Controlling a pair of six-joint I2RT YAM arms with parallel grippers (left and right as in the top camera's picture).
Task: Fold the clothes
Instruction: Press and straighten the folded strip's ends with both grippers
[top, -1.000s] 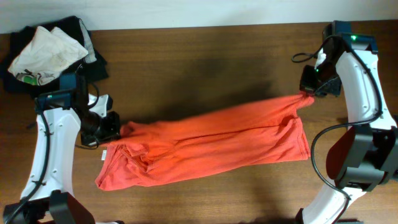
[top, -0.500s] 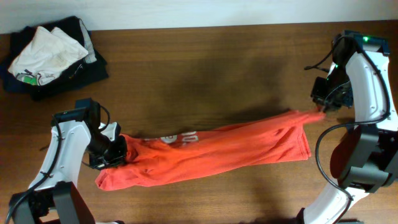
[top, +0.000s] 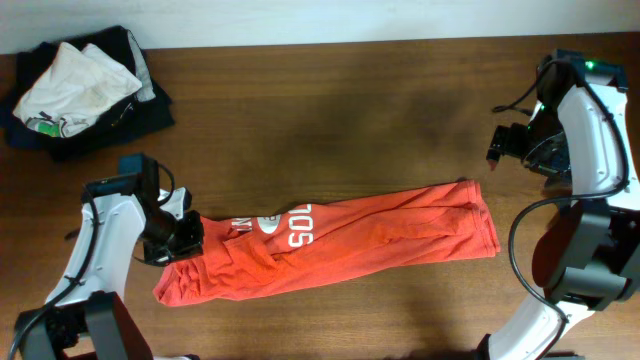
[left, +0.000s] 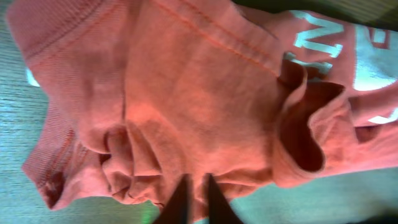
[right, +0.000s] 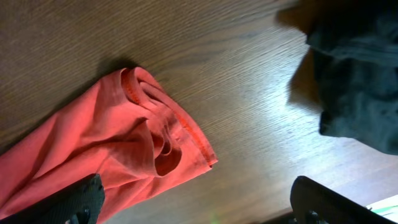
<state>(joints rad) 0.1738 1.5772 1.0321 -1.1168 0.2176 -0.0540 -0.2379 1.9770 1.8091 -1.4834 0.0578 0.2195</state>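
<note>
The orange-red T-shirt (top: 340, 245) lies in a long crumpled band across the table, white lettering (top: 292, 228) facing up near its left end. My left gripper (top: 190, 237) sits on that left end. In the left wrist view its fingers (left: 180, 200) stand almost together with bunched orange cloth (left: 186, 112) between them, so my left gripper (left: 197, 186) is shut on the shirt. My right gripper (top: 497, 147) hangs open above and behind the shirt's right end, touching nothing. In the right wrist view my right gripper (right: 199, 202) has its wide-spread fingers (right: 81, 199) framing the shirt's corner (right: 143, 137) below.
A pile of dark charcoal garments (top: 140, 112) with a cream one (top: 75, 82) on top sits at the table's back left corner. Bare brown wood (top: 330, 110) fills the back middle. A dark mass (right: 360, 74) shows at the upper right of the right wrist view.
My right gripper has opened and let go of the shirt's right end, which dropped onto the table. The shirt went from stretched taut to lying slack, lettering now showing. My left gripper shifted slightly.
</note>
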